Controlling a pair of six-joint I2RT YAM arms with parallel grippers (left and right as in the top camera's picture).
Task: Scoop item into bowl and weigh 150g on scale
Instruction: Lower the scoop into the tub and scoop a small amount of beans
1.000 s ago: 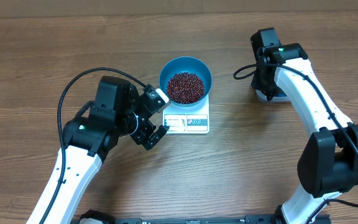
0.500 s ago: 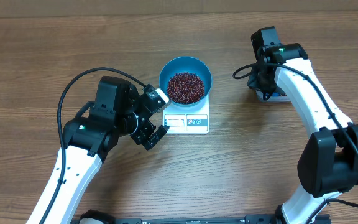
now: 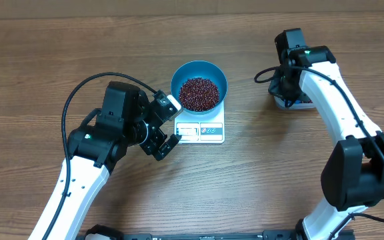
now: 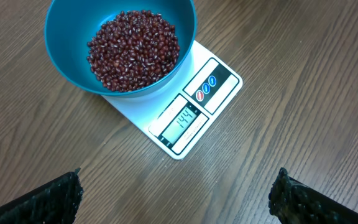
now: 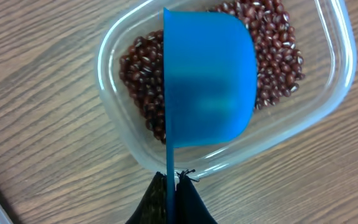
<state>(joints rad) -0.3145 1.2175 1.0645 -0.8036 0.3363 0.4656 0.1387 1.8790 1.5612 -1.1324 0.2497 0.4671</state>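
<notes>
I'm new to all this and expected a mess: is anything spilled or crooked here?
Nothing stands out. The small red-brown beans lie inside the round teal-blue bowl, upright on the flat white scale. More lie in the clear plastic tub under the small blue scoop. No strays on the wooden table.

Teal bowl (image 4: 67,31), red-brown beans (image 4: 133,50), white scale (image 4: 143,112) (blue scoop (image 5: 210,81)), wood-grain table (image 4: 291,93).

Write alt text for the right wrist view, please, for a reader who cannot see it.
The shut right gripper holds a small blue plastic scoop by its thin handle, over a clear rounded-rectangle plastic tub. Small dark red-brown beans lie in the tub, which stands on a brown wooden table.
</notes>
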